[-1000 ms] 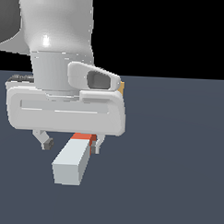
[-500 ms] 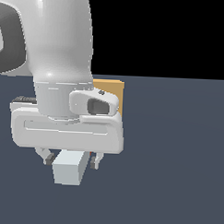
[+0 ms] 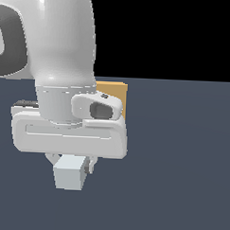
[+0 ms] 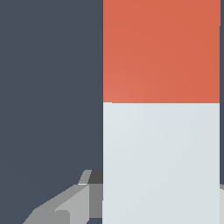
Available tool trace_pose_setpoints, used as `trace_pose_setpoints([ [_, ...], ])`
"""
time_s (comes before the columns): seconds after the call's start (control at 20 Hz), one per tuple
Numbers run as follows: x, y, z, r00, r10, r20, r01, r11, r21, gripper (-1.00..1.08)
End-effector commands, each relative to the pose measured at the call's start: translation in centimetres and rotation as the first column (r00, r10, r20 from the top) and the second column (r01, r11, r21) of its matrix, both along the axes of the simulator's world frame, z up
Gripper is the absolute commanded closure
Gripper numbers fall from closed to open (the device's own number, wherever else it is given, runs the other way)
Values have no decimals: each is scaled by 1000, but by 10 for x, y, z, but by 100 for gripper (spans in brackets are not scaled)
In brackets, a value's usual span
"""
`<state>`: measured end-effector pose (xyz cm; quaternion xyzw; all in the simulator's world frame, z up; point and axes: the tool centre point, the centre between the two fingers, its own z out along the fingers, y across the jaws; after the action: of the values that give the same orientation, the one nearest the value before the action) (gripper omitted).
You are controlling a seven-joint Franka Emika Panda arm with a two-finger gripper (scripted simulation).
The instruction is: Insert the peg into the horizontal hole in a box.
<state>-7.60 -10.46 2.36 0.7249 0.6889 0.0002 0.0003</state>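
We saw the gripper (image 3: 71,163) low over the floor (image 3: 180,186), its jaws pinching the peg (image 3: 68,174). The box (image 3: 113,95) stood behind the arm (image 3: 62,62).

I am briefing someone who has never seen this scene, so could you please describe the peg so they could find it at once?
Start at the big white arm filling the exterior view's left. Directly under its wide white hand sits a pale grey-white bar, the peg, between the fingers. The tan box peeks out behind the arm; the peg alone is pale, and the wrist view shows its red-orange end.
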Motion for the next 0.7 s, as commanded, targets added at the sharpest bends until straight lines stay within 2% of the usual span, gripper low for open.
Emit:
trace_pose_setpoints([
  [0.0,0,0,-1,1000,0,-1,0,1000,0,108],
  [0.35,5,15,3,1000,13,0,-13,1000,0,108],
  [0.65,21,60,13,999,51,0,-51,999,-1,108],
])
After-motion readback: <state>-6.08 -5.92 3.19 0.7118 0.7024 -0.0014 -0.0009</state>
